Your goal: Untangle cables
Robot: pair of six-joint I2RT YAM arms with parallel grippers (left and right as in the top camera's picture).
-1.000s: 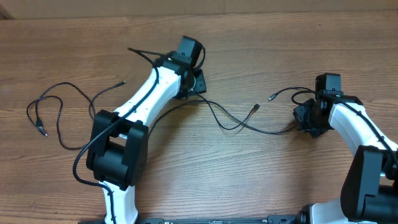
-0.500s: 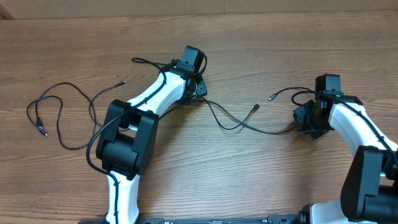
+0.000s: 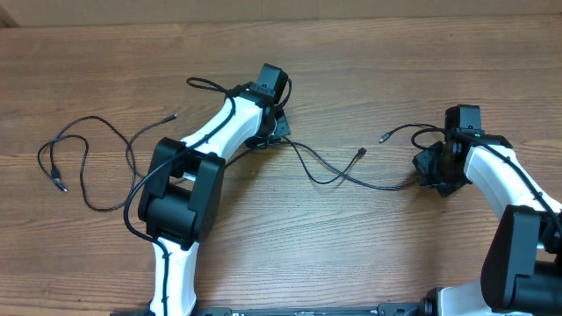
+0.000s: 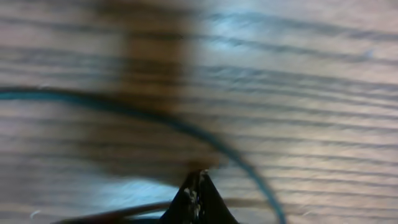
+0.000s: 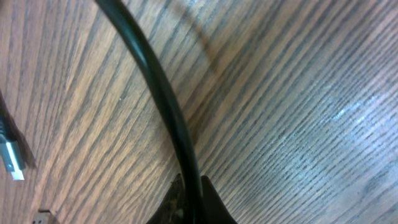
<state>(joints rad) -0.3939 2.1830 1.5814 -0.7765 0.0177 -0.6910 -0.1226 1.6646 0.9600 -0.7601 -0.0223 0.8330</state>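
Thin black cables lie on the wooden table. Two cables' ends loop at the far left. Two strands (image 3: 378, 186) run across the middle between my grippers, one ending in a small plug (image 3: 363, 152). My left gripper (image 3: 279, 133) is down over them. In the left wrist view its tips (image 4: 199, 180) meet, shut on a blurred strand that crosses low between them, while another cable (image 4: 81, 99) arcs past on the table. My right gripper (image 3: 432, 173) is shut on a cable (image 5: 158, 87) that passes between its tips (image 5: 189, 186).
A short cable end with a plug (image 3: 384, 138) lies just left of the right arm. A silver plug tip (image 5: 11, 158) shows at the left edge of the right wrist view. The left arm's own thick wire (image 3: 132, 215) bows out beside its base.
The left arm swung its elbow to the right and settled lower over the cables, and its jaws closed. The right arm and the cables have stayed put.
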